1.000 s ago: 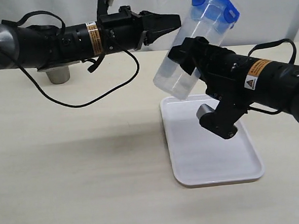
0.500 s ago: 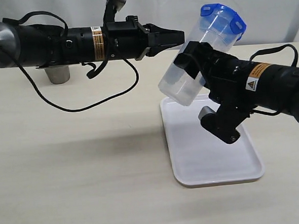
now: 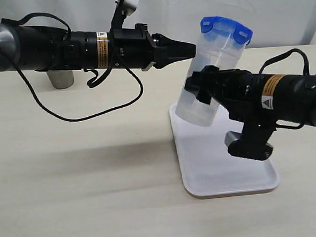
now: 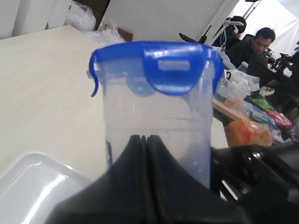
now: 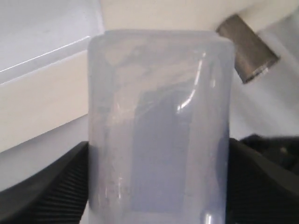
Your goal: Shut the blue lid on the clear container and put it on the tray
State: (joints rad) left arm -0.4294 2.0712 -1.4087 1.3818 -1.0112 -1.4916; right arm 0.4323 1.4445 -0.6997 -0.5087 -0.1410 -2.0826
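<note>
Clear container (image 3: 211,67) clamped in your R gripper (image 3: 205,86), long axis tilted: blue lid (image 3: 225,27) up-right, base by tray (image 3: 226,179) corner. L gripper (image 3: 189,51) pinched closed, empty, tip beside it.

Clear container (image 3: 212,80), blue lid (image 3: 225,28) seated on top, tilts between the right gripper (image 3: 205,84) fingers (image 5: 46,186), base low over the white tray (image 3: 214,163).

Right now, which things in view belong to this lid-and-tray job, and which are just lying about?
Part of the job:
blue lid, sitting on the clear container
clear container, tilted in the right gripper
white tray

Just lying about:
steel cup, on the table behind the left arm
</note>
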